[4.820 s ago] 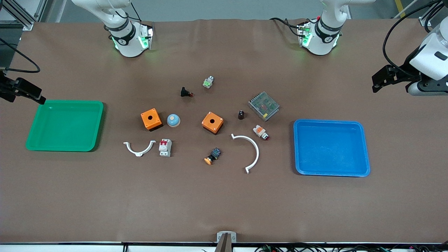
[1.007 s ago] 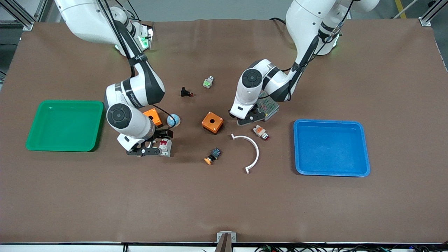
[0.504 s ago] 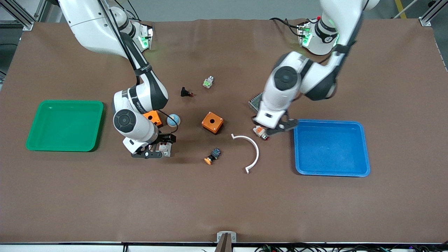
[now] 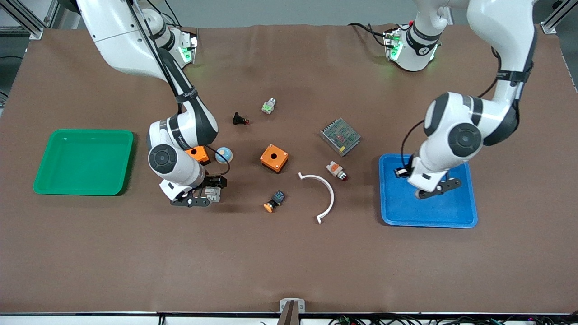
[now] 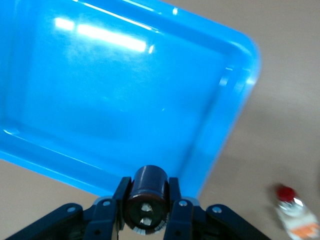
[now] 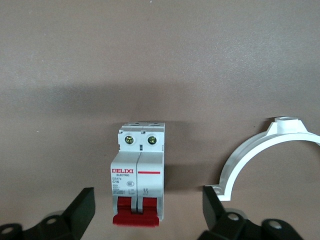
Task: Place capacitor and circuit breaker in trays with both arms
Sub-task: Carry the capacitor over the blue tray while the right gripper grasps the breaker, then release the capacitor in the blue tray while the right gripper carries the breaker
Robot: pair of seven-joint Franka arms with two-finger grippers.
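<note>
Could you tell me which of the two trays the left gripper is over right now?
The blue tray, at the left arm's end of the table. The left gripper is above it, shut on the capacitor; the green tray has no gripper over it.

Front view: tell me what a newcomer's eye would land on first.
The left gripper hangs over the blue tray, shut on the capacitor. The right gripper sits open astride the circuit breaker, beside a white curved bracket. The green tray lies at the right arm's end of the table.
</note>
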